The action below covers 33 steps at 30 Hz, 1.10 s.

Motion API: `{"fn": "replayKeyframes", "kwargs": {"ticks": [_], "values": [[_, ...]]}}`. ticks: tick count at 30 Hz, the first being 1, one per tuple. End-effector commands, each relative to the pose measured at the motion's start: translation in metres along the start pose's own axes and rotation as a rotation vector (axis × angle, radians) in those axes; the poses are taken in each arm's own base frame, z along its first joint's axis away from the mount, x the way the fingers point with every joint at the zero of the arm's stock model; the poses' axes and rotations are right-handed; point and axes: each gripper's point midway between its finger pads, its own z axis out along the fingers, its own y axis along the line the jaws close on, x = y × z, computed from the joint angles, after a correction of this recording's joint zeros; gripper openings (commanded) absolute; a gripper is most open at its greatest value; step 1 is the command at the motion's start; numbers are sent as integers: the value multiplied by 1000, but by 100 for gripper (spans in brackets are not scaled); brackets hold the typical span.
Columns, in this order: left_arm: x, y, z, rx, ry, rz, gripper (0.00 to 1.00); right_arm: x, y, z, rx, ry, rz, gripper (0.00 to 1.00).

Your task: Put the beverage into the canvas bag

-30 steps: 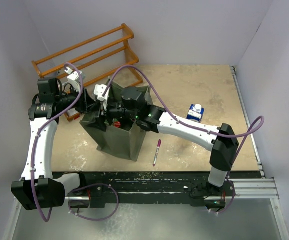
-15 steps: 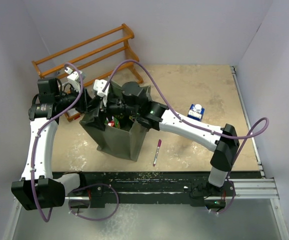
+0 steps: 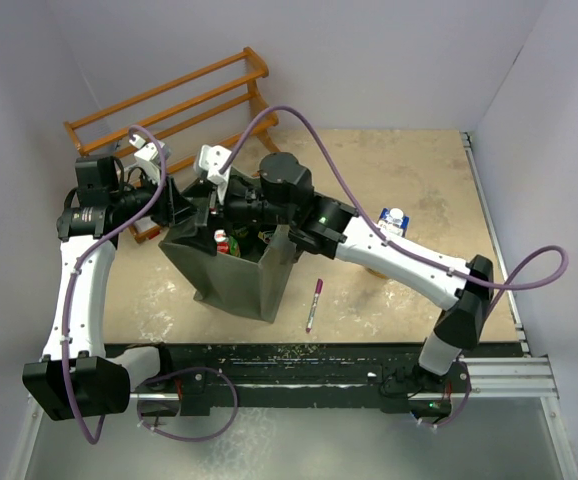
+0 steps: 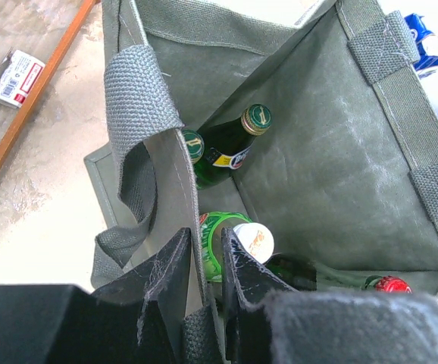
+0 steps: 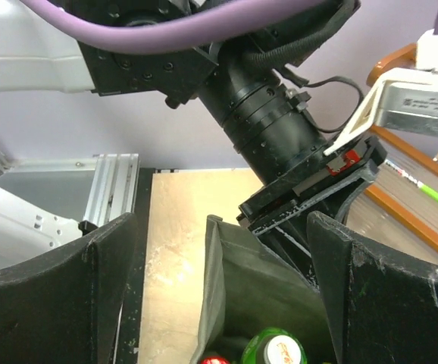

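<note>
The dark grey-green canvas bag [image 3: 237,272] stands upright on the left half of the table. My left gripper [image 3: 187,210] is shut on the bag's left wall near a loop handle and holds the mouth open. The left wrist view shows this pinch [image 4: 204,262]. Inside the bag [image 4: 333,174] are a green bottle with a white cap [image 4: 238,241], two dark green bottles [image 4: 230,148] and a red cap [image 4: 389,285]. My right gripper [image 3: 227,205] is open and empty just above the bag's mouth. Between its fingers, the right wrist view [image 5: 219,250] shows the bag [image 5: 249,296] and the green bottle [image 5: 276,350].
A wooden rack [image 3: 169,100] stands behind the bag at the back left. A blue and white carton [image 3: 391,223] sits to the right of the bag. A red marker [image 3: 314,303] lies to the right of the bag. A small card packet [image 4: 14,76] lies by the rack.
My right gripper has lifted up out of the bag's mouth with its jaws open and empty. The left gripper has kept its hold on the bag's wall.
</note>
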Motion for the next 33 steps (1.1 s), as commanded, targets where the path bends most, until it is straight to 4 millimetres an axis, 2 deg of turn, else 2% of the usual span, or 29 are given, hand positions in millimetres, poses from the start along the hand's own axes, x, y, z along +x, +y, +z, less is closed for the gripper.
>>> {"fn": "replayKeyframes", "kwargs": {"ticks": [1, 5, 9, 14, 18, 25, 30, 33], "values": [[-17, -5, -6, 1, -44, 64, 25, -61, -8, -37, 59, -95, -74, 94], [-18, -4, -6, -1, -44, 66, 25, -68, -30, -66, 128, -67, -71, 94], [-18, -3, -5, -2, -45, 67, 25, -71, -64, -107, 251, -15, -56, 94], [-16, -2, -5, -5, -45, 68, 25, -52, -107, -175, 474, 115, -70, 94], [-15, -2, -5, -6, -43, 66, 24, -33, -130, -244, 660, 213, -64, 94], [-16, -1, -3, -1, -45, 61, 25, 22, -142, -339, 885, 396, -35, 94], [-15, 0, -2, 0, -42, 54, 25, 41, -143, -377, 984, 442, -14, 95], [-14, 2, -1, -1, -39, 49, 25, 49, -146, -391, 1021, 455, 11, 95]]}}
